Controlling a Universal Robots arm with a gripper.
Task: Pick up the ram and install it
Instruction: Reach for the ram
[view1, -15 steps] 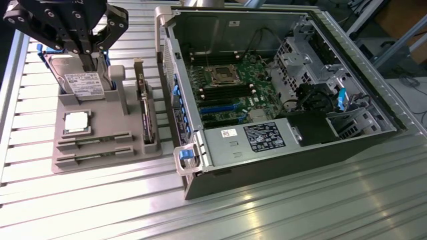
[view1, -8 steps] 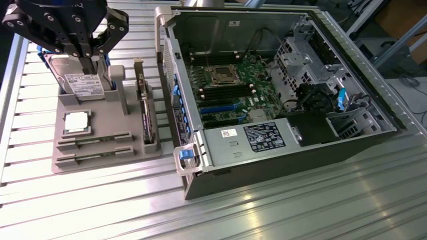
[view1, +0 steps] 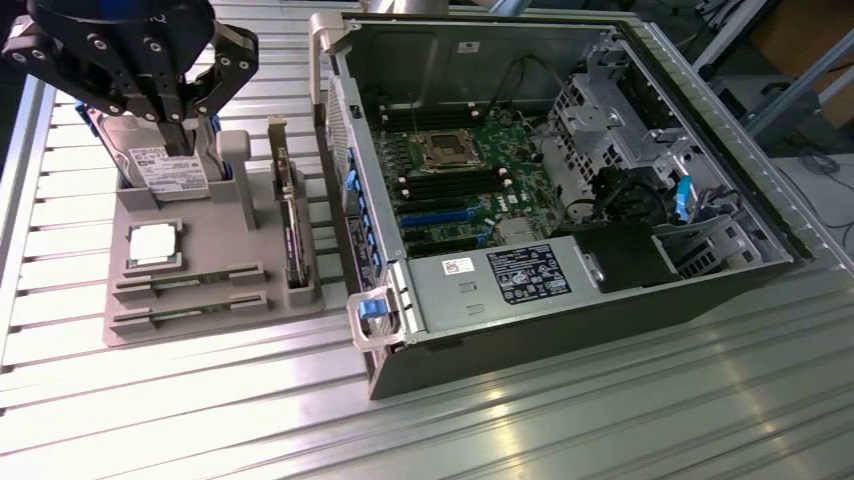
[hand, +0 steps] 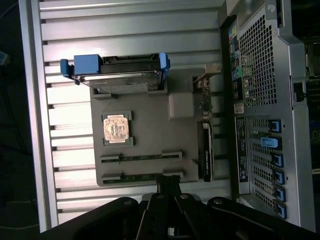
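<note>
Two ram sticks, thin and dark green, lie on edge in the front slots of the grey holder tray: one ram stick and a second ram stick just in front of it. In the wrist view they are the ram stick and the ram stick. My black gripper hangs shut and holds nothing. It is high above the front half of the tray, near the right ends of the sticks. In the wrist view the gripper shows its closed fingers.
The tray also carries a silver CPU and an expansion card standing on edge. The open computer case lies at the exterior view's right, its motherboard exposed. Slatted metal table all around.
</note>
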